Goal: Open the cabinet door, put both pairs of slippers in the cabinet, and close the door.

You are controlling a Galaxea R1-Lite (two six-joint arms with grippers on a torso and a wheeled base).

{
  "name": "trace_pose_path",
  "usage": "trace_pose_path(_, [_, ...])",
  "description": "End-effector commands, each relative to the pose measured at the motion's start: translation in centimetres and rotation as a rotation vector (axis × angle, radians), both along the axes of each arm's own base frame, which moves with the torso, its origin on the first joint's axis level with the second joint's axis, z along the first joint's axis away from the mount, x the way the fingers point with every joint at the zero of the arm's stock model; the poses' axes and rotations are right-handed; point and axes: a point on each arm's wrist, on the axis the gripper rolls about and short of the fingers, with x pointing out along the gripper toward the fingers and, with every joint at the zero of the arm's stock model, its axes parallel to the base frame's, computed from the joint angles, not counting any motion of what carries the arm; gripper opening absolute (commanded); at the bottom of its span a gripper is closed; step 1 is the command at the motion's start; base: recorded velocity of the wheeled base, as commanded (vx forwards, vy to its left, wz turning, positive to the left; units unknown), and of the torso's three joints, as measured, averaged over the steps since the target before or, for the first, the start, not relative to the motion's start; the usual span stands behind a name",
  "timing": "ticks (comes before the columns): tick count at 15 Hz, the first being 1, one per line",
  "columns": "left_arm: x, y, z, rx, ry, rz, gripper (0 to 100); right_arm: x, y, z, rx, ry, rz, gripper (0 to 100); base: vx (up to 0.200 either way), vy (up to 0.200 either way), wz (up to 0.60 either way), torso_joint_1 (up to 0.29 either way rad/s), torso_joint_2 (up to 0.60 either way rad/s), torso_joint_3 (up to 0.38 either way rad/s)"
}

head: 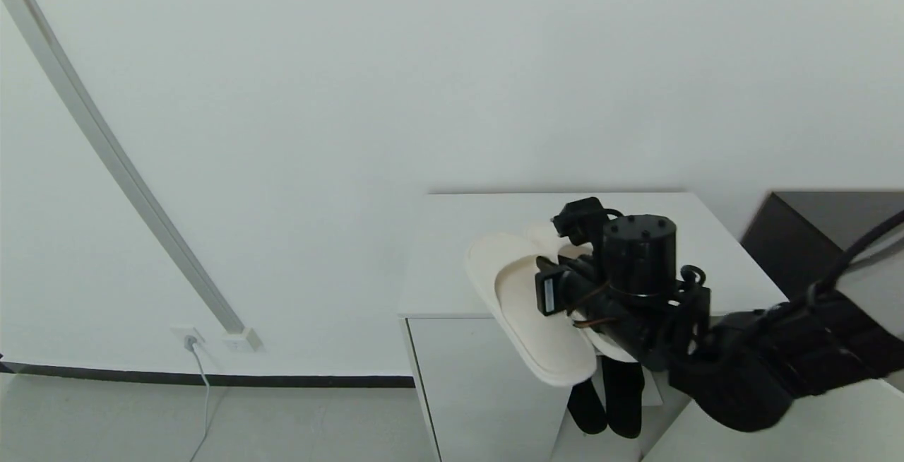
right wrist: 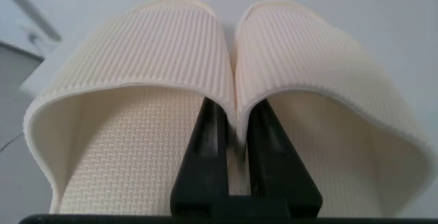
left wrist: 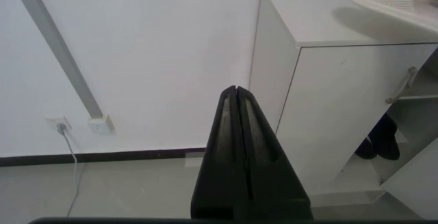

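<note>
A plain white wall (head: 353, 95) fills the background, crossed by a slanting grey cable duct (head: 120, 165) that ends near a wall socket (head: 189, 338) with a cable plugged in. A dark baseboard (head: 212, 379) runs above the grey floor (head: 106, 419). Against the wall stands the white cabinet (head: 459, 264), and a dark piece of furniture (head: 812, 222) sits just beyond it on the robot's right.

The cabinet's left door (left wrist: 342, 107) is shut, with a slim handle (left wrist: 404, 83) at its edge. The compartment beside it is open, and the pair of black slippers (head: 611, 398) stands inside on a shelf, side by side.

The right gripper (right wrist: 237, 135) hangs over the front edge of the cabinet top. Its fingers (right wrist: 212, 142) pinch the adjoining inner walls of the two cream slippers (head: 522, 306), holding the pair together. The ribbed toe ends point toward the wall, and the heels jut out past the cabinet's front, above the open compartment.

The left gripper (left wrist: 236, 90) is low and well apart from the cabinet, aimed at the wall, with its fingers pressed together on nothing.
</note>
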Motion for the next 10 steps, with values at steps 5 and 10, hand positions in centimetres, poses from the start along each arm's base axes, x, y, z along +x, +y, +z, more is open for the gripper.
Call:
trace_pose_path(5, [0.0, 0.0, 0.0, -0.003, 0.0, 0.0, 0, -7.0, -4.2, 1.9, 0.015, 0.005, 0.126, 0, 0.0, 0.0, 0.0, 0.0, 0.0, 0.0])
trace_pose_path(10, [0.0, 0.0, 0.0, -0.004, 0.0, 0.0, 0, -7.6, -3.9, 1.6, 0.005, 0.016, 0.146, 0, -0.08, 0.0, 0.0, 0.005, 0.0, 0.0])
